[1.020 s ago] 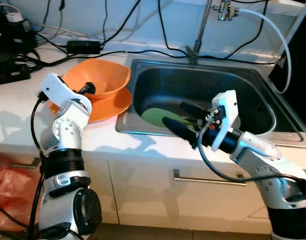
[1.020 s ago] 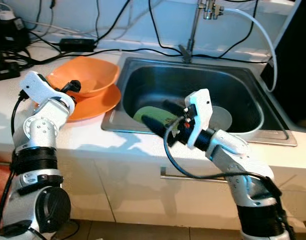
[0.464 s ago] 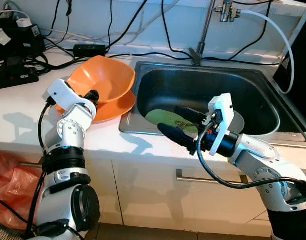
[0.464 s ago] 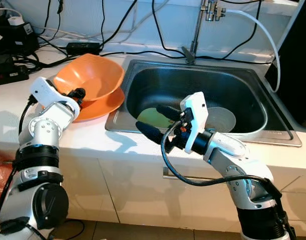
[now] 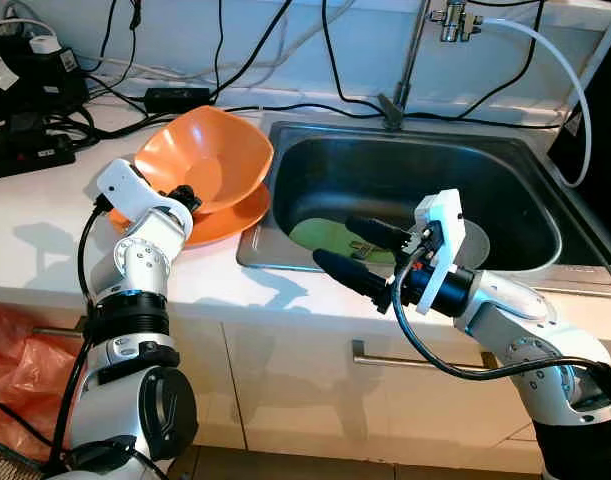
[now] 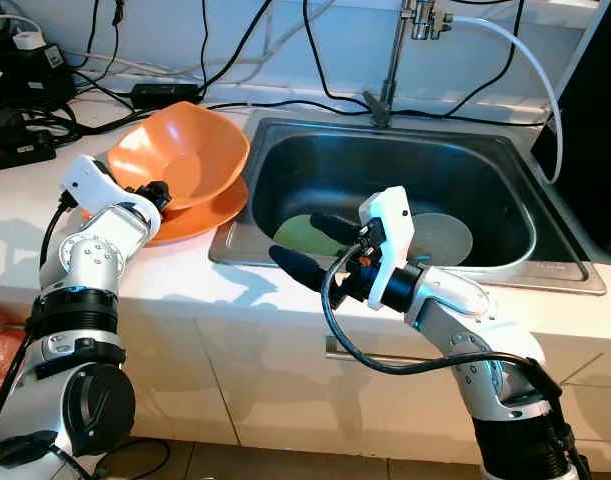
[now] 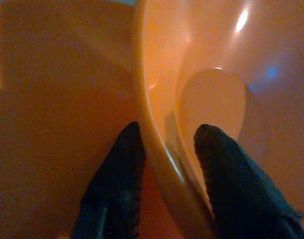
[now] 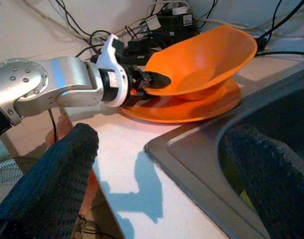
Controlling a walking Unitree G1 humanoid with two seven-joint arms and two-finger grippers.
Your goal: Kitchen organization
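An orange bowl (image 5: 210, 160) leans tilted on an orange plate (image 5: 235, 212) on the white counter, left of the sink (image 5: 425, 165). My left gripper (image 5: 185, 194) is shut on the bowl's near rim (image 7: 156, 134), one finger (image 7: 119, 169) outside and the other inside. My right gripper (image 5: 337, 240) hovers open over the sink's front left corner, its fingers (image 8: 57, 184) spread wide and holding nothing. A green plate (image 5: 320, 235) lies in the sink beneath it, with a pale round bowl (image 6: 445, 235) beside it.
A faucet (image 5: 410, 55) and a white hose (image 5: 570, 90) stand behind the sink. Black cables and power strips (image 5: 30, 95) crowd the counter's back left. A red bag (image 5: 15, 360) sits low on the left, by the cabinet front.
The orange bowl has tipped up more steeply on the plate, its near rim pressed down by my left gripper. The right gripper has stayed over the sink's front edge.
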